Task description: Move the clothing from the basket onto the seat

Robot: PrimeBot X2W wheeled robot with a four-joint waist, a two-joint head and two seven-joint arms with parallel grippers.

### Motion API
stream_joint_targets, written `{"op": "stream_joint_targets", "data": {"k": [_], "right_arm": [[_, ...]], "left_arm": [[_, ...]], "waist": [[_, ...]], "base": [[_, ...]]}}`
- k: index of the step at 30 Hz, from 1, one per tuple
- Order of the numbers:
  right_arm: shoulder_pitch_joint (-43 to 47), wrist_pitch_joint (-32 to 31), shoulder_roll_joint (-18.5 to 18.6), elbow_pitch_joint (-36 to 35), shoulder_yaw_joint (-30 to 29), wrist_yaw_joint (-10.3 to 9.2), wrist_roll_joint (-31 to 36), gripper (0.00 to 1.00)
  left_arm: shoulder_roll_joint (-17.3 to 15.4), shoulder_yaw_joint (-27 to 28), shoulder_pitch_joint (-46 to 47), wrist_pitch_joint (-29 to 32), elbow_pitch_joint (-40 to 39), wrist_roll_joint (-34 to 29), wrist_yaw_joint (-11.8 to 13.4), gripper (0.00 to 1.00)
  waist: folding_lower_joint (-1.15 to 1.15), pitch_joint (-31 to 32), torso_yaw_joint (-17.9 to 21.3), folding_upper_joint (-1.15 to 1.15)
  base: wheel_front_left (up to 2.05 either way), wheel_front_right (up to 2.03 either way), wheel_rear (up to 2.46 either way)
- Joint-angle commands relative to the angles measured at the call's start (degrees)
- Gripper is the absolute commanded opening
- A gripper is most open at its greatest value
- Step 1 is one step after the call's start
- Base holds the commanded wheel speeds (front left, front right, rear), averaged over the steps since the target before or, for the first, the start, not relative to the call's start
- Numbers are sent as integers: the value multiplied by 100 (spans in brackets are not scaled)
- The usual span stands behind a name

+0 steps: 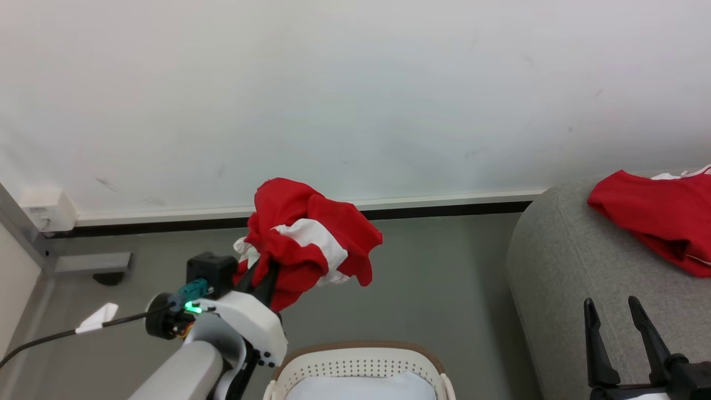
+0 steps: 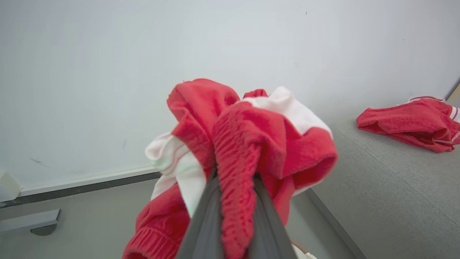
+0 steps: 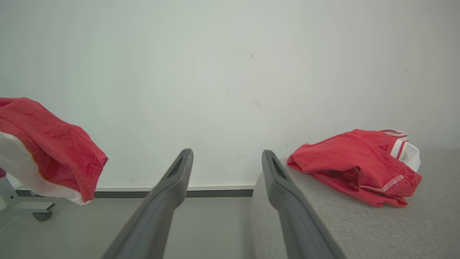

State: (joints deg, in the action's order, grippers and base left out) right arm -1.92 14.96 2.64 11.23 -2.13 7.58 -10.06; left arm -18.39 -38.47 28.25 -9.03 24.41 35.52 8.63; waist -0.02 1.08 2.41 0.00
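Below, the basket (image 1: 358, 355) is being cut off by the head view's lower edge. The left gripper (image 1: 265, 280), its tips buried, is clamping a red garment (image 1: 311, 236) raised above the floor (image 1: 444, 278) beside the sofa (image 1: 555, 266), where a second garment (image 1: 655, 222) is lying. The right gripper (image 1: 614, 308) is hanging with its fingers spread apart.

Fuzzy red-and-white cloth garment (image 2: 248, 144); matt grey woven fabric sofa (image 1: 561, 289); beside the sofa, smooth cream perforated plastic basket (image 1: 355, 364)

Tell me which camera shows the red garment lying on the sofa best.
The right wrist view: the garment lies whole and close on the sofa, with its white-striped trim visible. The head view cuts the garment off at the right edge. The left wrist view shows the garment smaller, at the frame's right edge.
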Motion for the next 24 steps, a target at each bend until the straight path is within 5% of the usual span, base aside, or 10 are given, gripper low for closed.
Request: {"op": "stream_joint_targets", "data": {"k": [1, 15, 24], "right_arm": [[114, 16, 27, 9, -8, -17, 61, 100], [372, 16, 26, -24, 269, -17, 250, 100], [-14, 16, 150, -172, 1359, -17, 607, 100]], "left_arm": [[-105, 44, -127, 49, -167, 29, 65, 0], [-658, 210, -633, 478, -1517, 84, 604, 0], [-621, 68, -558, 622, -1871, 7, 630, 0]], "waist": [[2, 74, 23, 0], [2, 332, 234, 0], [2, 274, 229, 0]], "base": [[0, 0, 0], [0, 0, 0], [0, 0, 0]]}}
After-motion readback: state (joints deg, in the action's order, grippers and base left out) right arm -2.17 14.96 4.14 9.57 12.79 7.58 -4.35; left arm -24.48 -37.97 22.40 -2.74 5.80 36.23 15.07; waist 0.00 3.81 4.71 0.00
